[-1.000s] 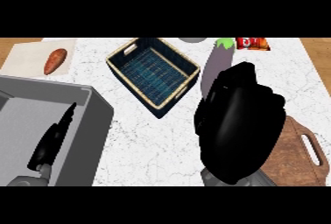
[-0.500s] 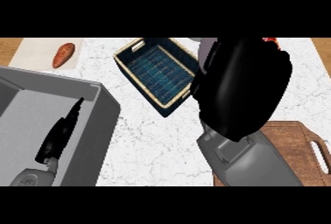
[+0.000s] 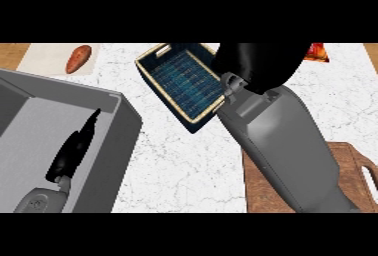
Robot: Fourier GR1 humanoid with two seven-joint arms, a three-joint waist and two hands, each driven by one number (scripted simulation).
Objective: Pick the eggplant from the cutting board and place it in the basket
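My right hand (image 3: 258,62) hangs over the right rim of the dark blue basket (image 3: 179,80), with its back toward the view and its fingers curled under. The eggplant does not show; the hand hides it. The visible part of the basket's woven floor holds nothing. The brown cutting board (image 3: 354,175) lies at the lower right, partly under my right forearm, and nothing shows on it. My left hand (image 3: 70,155) rests open over the grey sink at the lower left.
The sink (image 3: 111,135) fills the left side. A sweet potato (image 3: 77,58) lies on a pale mat at the top left. A red packet (image 3: 317,51) peeks out at the top right. White marble counter lies between sink and board.
My right hand has moved up and away from the cutting board to the basket's right rim. The eggplant jutted from it one second ago and is now hidden. The view shifted.
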